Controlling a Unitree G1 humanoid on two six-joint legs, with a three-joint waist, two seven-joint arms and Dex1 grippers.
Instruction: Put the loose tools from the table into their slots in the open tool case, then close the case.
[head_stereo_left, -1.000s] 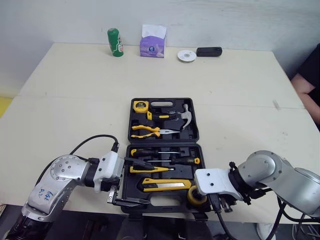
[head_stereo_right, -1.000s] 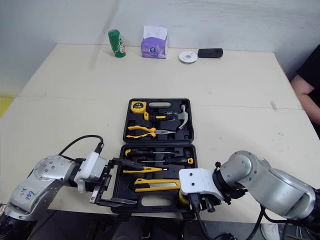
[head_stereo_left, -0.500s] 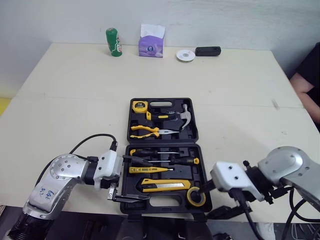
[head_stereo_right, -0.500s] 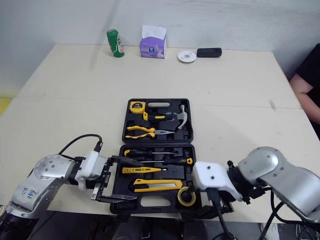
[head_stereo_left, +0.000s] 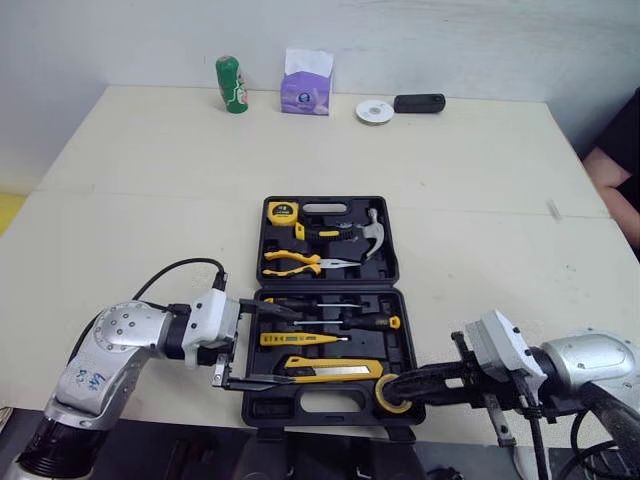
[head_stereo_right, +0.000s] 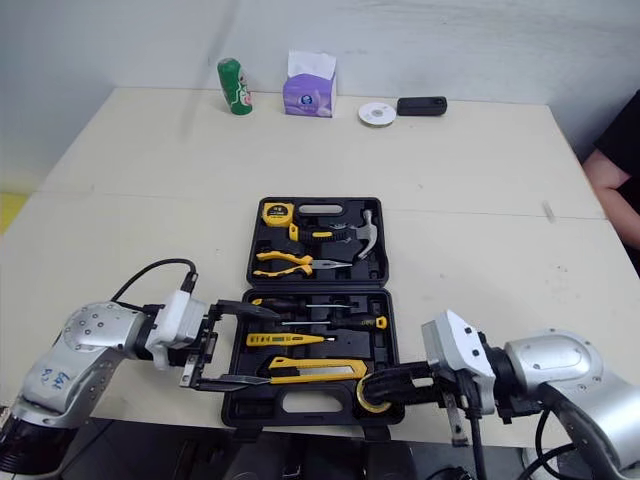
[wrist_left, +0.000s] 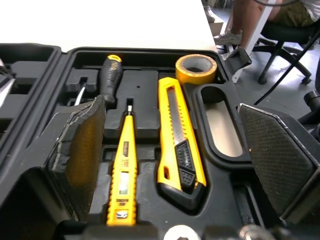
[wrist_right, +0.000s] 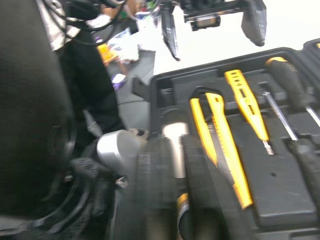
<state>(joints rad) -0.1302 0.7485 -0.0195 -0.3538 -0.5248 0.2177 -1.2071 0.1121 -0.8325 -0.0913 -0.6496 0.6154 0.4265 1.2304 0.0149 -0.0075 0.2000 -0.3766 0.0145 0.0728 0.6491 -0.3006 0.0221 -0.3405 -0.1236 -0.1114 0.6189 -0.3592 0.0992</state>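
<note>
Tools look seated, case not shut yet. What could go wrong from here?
1. The right gripper sits against the tape roll in the near right corner of the case; pulling back might drag the roll out of its slot.
2. The left gripper is open over the utility knife and the tester; folding the case shut now would likely hit it.

The black tool case (head_stereo_left: 330, 422) lies open, yellow-handled tools (head_stereo_left: 330, 372) slotted.

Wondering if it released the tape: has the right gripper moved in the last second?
Yes. The right gripper has drawn back rightward; its wrist now lies beyond the right edge of the tool case.
</note>
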